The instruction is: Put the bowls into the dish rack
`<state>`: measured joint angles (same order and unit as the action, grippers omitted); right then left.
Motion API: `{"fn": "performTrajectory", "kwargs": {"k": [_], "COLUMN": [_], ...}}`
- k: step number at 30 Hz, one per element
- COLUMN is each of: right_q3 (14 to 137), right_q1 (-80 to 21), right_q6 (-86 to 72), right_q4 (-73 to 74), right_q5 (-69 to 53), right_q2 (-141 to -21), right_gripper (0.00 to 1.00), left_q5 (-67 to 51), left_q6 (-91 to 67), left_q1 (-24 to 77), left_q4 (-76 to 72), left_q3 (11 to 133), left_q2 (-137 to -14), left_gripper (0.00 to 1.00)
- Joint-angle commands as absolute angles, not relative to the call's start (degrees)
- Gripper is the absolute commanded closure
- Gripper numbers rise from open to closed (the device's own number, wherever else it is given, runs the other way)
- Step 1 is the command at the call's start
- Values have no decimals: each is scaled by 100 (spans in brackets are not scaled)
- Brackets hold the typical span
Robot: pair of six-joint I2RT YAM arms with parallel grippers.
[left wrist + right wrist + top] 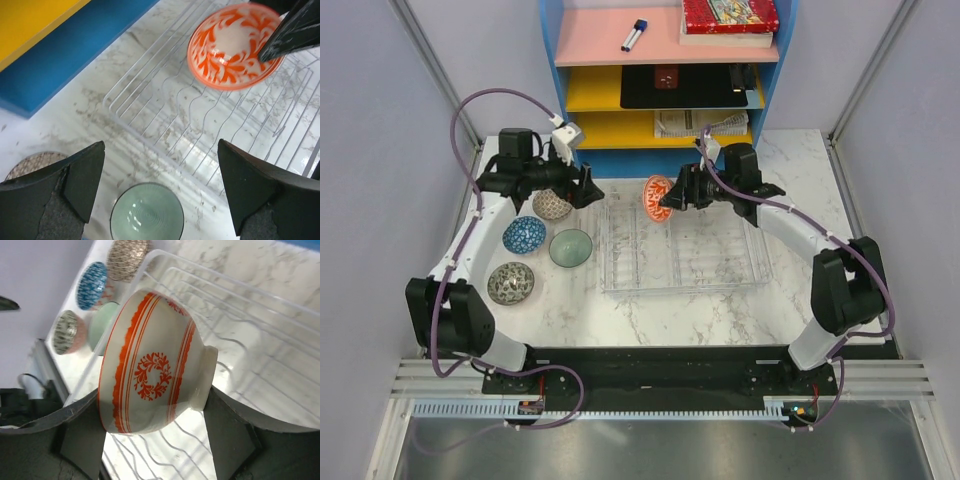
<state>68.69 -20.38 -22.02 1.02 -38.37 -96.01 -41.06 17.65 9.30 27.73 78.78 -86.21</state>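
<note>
Holding the orange bowl (655,197) firmly in the right claw (668,195), fingers closed across it, no gap visible in the wrist view. Tipped on edge (mouth toward the table's left edge, foot toward the right), hanging just above the far left corner of the rack (685,262), apparently not yet touching the ribs. Straight down from here to the slots, so probably only a short lowering to go. Best done with the bowl's axis kept along the rack's long side, for dropping the rim between two dividers rather than across one. Letting go only once seated, or else risking a roll flat onto the ribs.

Gaping fully open and carrying nothing at the left claw (161,147), poised over the marble between the rack and the bowls not yet loaded. Green bowl (147,212) almost directly beneath, mouth up. Beige bowl (552,205), blue bowl (524,236) and speckled bowl (510,283) grouped toward the left edge of the table (650,320), all well apart from the right arm. Plainly left-arm work afterwards, with the green one closest.
</note>
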Motion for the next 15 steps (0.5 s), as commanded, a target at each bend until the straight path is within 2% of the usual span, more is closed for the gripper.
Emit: {"fn": "performTrajectory", "kwargs": {"k": [1, 8, 15], "right_q3": [7531, 8050, 8077], "right_q1": [-2048, -2451, -2988], "right_q6": [-898, 623, 1608], "right_q4": [957, 1819, 1969], "right_q5": [-2744, -1452, -63], "right_q2": [-9228, -9351, -9475], "right_gripper": [100, 100, 100], "left_q5": [-4332, -4509, -4991], "left_q6": [1635, 2091, 2144], "left_q1": [397, -579, -1010], "left_q4": [3067, 3709, 3691], "left_q3": [7630, 7217, 6803], "left_q2": [-8016, -7674, -7304], "left_gripper": [0, 0, 0]}}
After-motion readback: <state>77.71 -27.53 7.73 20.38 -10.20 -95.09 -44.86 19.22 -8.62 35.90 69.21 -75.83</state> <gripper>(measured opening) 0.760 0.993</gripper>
